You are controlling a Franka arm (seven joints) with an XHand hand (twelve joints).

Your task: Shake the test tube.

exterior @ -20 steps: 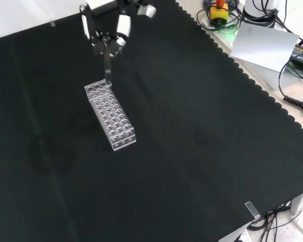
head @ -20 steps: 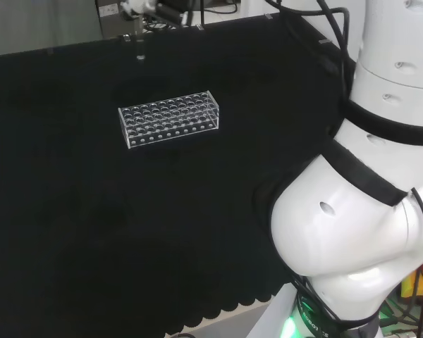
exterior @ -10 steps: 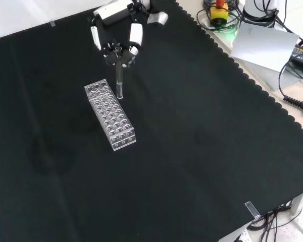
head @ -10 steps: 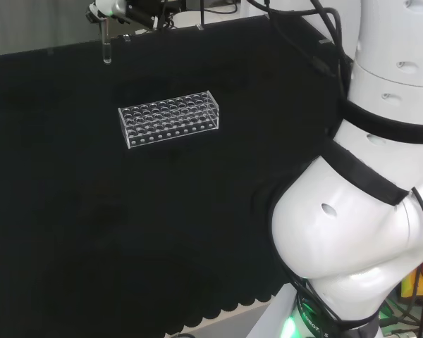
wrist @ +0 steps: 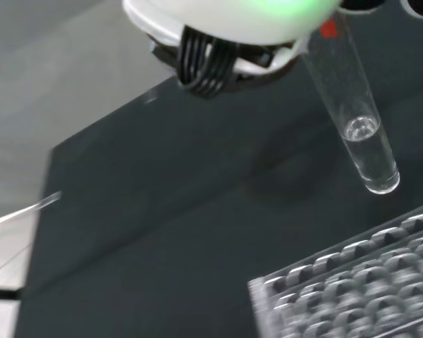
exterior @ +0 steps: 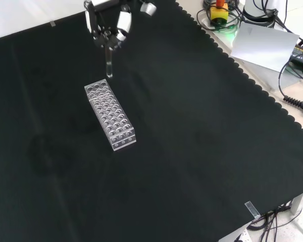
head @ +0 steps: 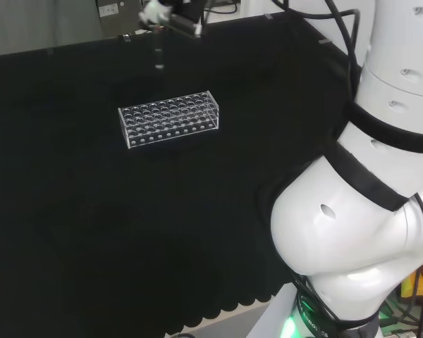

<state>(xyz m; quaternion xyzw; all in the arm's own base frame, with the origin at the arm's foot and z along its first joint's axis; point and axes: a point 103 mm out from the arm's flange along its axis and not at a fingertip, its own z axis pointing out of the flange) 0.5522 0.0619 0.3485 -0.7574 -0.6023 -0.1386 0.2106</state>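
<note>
Hand [exterior: 107, 31] at the top of the front view, above the far end of the cloth, fingers [exterior: 123, 24] curled together around the upper end of the test tube [exterior: 109, 63]. Tube hangs below the fingers, close to upright, rounded bottom downward, clear of the cloth. In the front view its lower tip sits just above the far end of the rack [exterior: 110, 115], not touching it and not in any of the holes.

Head view: hand [head: 170, 12] at the top edge, left of the arm's [head: 370, 211] big white links; test tube [head: 159, 56] a thin pale line below it, over the black cloth [head: 92, 225] beyond the rack [head: 169, 118].

Wrist view: test tube [wrist: 352, 116] seen close, clear glass, a little clear liquid in its rounded bottom, meniscus visible a short way up from the tip. Red mark near its upper part, beside the hand [wrist: 225, 21]. Corner of the rack [wrist: 352, 289] shows near the tube's tip, apart from it.

Rack is clear plastic with rows of round holes, lying flat on the cloth; no tubes visible in it. Cloth edge scalloped along the right side of the front view.
</note>
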